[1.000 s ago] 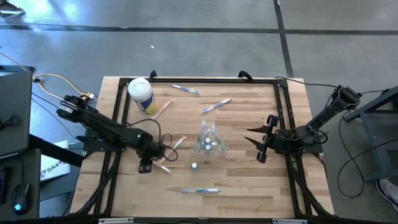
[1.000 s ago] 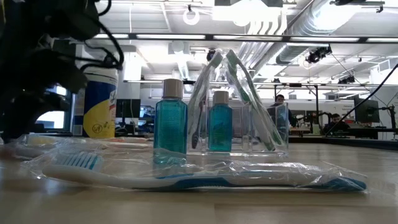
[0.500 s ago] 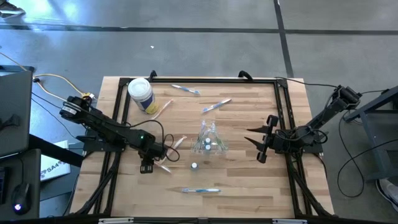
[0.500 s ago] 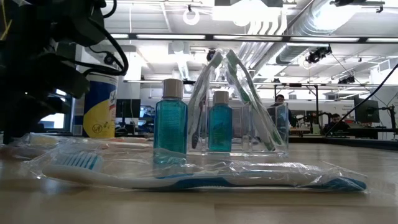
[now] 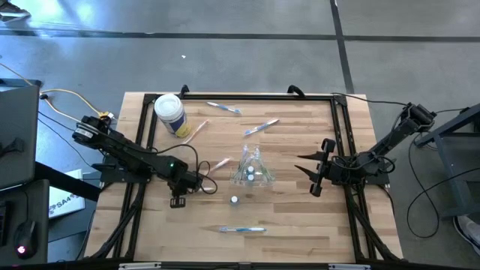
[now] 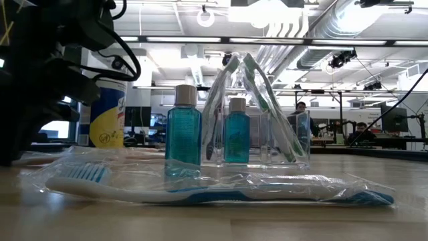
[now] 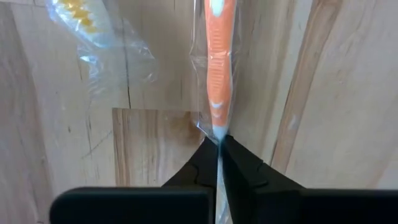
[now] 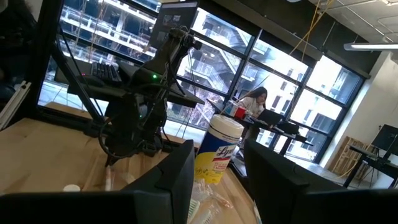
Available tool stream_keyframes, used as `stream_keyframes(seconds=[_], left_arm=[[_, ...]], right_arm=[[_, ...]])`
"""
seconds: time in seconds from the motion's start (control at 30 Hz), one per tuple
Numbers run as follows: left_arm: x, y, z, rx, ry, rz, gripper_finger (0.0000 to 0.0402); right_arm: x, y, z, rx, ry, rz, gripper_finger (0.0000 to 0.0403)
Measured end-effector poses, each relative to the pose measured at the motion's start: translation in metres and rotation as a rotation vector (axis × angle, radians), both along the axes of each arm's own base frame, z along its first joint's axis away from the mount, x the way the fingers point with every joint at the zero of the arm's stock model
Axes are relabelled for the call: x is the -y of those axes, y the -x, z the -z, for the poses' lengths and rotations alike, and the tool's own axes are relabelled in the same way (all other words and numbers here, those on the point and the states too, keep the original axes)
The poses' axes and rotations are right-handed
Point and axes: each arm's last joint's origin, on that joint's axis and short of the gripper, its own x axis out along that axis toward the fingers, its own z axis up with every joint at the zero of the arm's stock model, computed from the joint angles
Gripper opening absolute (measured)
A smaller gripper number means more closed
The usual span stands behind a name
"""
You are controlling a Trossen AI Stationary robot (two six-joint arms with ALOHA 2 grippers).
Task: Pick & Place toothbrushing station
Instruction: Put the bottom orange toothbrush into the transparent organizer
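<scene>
1. Left of the clear cup, I have the left gripper down on the table, closed at the end of the wrapped orange toothbrush.
2. I see a second wrapped brush lying just beside it.
3. I keep the right gripper idle at the right side, fingers partly apart and empty.

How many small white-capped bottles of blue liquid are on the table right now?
3. One white-capped blue-liquid bottle stands alone on the wood; the other two are at the clear plastic cup. More may be hidden.
</scene>
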Motion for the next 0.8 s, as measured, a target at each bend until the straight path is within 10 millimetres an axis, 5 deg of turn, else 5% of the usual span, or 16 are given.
stream_keyframes(seconds=[0.3,0.8], left_arm=[[0.007,0.004,-0.021,-0.136,-0.096,0.012,0.0001],[0.029,-0.010,-0.114,-0.002,-0.471,0.128,0.0001]], right_arm=[[0.000,0.000,0.000,0.000,0.000,0.000,0.0133],[0.000,0.000,0.000,0.001,-0.004,0.000,0.0133]])
